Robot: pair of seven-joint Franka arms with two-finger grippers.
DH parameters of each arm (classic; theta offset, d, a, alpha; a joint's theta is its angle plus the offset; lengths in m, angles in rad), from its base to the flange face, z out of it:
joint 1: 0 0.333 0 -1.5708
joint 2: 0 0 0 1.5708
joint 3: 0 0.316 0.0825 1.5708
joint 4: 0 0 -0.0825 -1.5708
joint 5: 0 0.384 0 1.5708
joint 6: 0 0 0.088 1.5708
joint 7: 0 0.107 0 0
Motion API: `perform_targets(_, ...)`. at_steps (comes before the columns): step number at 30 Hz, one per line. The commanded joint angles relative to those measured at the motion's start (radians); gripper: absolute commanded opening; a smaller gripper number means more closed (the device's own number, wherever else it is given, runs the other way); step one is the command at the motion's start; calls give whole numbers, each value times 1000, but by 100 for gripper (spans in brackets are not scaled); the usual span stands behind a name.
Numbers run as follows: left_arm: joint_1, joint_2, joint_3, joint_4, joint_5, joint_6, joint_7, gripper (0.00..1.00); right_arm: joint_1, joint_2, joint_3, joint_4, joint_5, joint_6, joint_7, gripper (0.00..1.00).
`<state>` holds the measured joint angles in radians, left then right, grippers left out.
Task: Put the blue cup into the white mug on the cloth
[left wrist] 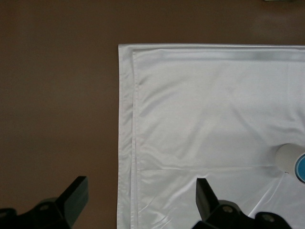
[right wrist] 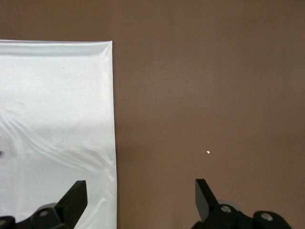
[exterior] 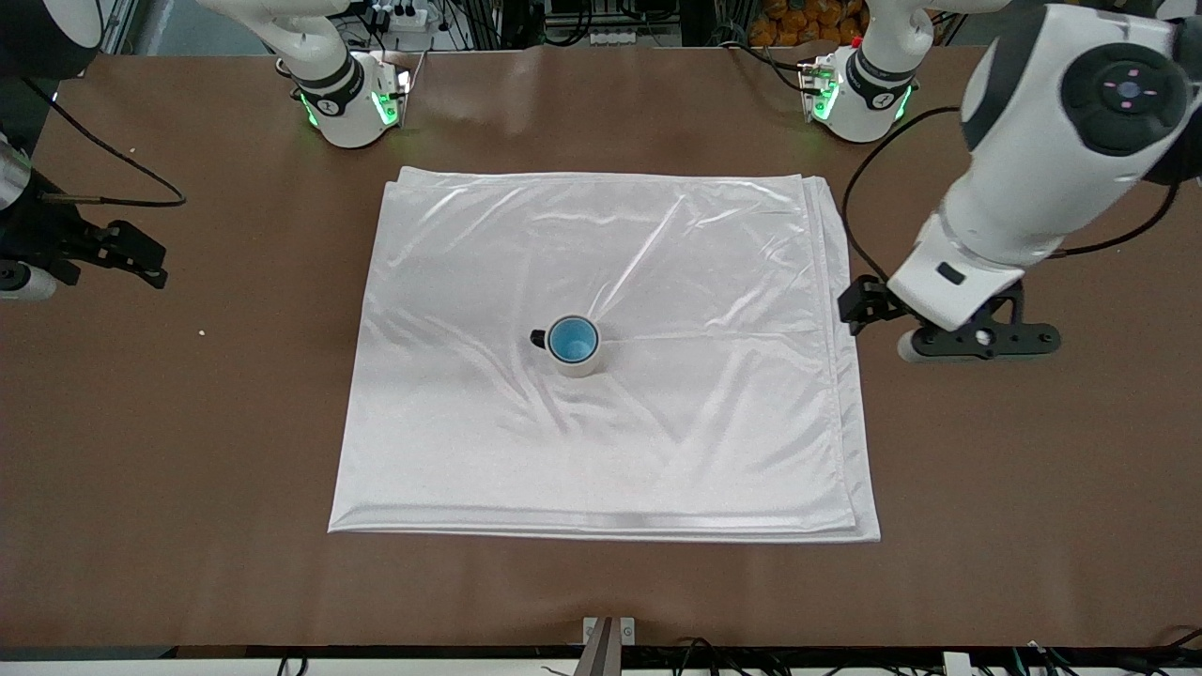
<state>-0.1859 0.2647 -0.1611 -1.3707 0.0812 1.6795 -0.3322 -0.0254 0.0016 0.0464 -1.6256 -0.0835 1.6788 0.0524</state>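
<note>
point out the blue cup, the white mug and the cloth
blue cup (exterior: 573,340): front view, its blue inside, nested in the mug
white mug (exterior: 585,367): front view, its outer wall nearest the camera
cloth (exterior: 714,282): front view, bare fabric beside the mug

Two white arm bases (exterior: 352,99) with black bands and glowing green lights are seen. A fat white arm (exterior: 1042,141) with a round black cap and black cables is shown. Black fingers (left wrist: 71,200) with small screws are seen.

A brown table (exterior: 188,451) fills the scene. One tiny pale speck, perhaps a crumb, lies on it toward the right arm's end.
</note>
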Motion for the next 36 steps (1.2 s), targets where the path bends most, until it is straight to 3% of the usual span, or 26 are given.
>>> perform_targets(1, 45, -44, -6, -36, -31, -33, 48, 100, 10, 3, -16, 12, 30, -1, 12, 100)
perform_targets(12, 111, -97, 6, -77, -31, -64, 166, 100, -7, 3, -16, 12, 88, -7, 12, 100)
perform_targets(22, 109, -151, 77, -128, -31, -60, 277, 100, -7, 1, -14, 12, 94, -8, 14, 100)
perform_targets(30, 123, -235, 107, -248, -32, 5, 334, 100, -4, 0, -13, 12, 94, -11, 27, 100)
perform_targets(36, 145, -252, 107, -274, -34, 17, 357, 100, -4, 0, -13, 12, 94, -11, 29, 100)
